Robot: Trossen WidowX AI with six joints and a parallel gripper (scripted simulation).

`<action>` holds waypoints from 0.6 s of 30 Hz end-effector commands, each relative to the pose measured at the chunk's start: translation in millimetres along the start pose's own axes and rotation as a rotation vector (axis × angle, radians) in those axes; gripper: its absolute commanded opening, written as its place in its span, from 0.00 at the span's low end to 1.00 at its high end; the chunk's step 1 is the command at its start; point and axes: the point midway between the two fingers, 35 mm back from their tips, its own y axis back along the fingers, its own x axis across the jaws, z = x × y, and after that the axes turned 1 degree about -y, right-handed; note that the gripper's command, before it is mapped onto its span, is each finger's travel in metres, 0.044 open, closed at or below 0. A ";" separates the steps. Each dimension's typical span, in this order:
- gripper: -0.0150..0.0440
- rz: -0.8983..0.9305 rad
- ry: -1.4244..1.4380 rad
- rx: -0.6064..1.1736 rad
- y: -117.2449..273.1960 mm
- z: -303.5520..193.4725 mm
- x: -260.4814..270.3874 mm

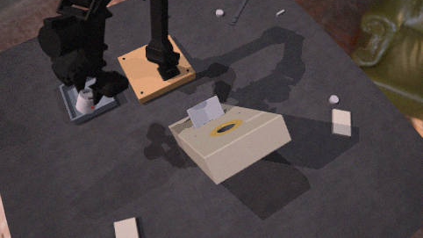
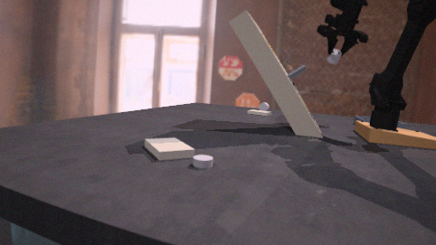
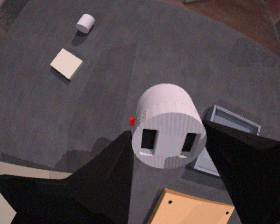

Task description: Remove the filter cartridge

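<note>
My gripper (image 1: 88,96) (image 2: 336,51) (image 3: 167,132) is shut on the white round cartridge (image 1: 84,104) (image 2: 334,57) (image 3: 166,102). Its two dark slots face the wrist camera, and a small red mark shows at its side. The cartridge is held tilted, high above the table. The blue-grey tray (image 1: 103,108) (image 3: 233,120) lies below; in the top view the cartridge overlaps it, and in the wrist view the tray is right of the cartridge, partly hidden by a finger. The beige panel (image 1: 254,140) (image 2: 276,76) leans away from the gripper, its yellow-ringed opening dark and empty.
A blue-grey plate (image 1: 205,112) (image 2: 297,71) sticks out of the panel's face. The orange base board (image 1: 136,71) (image 2: 398,137) (image 3: 191,210) is beside the tray. Pale blocks (image 1: 341,123) (image 2: 169,148) (image 3: 66,64) and small white cylinders (image 1: 333,99) (image 2: 203,161) (image 3: 85,23) lie farther away.
</note>
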 end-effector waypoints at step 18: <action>0.25 -0.121 -0.211 -0.017 -33.0 -15.4 -60.4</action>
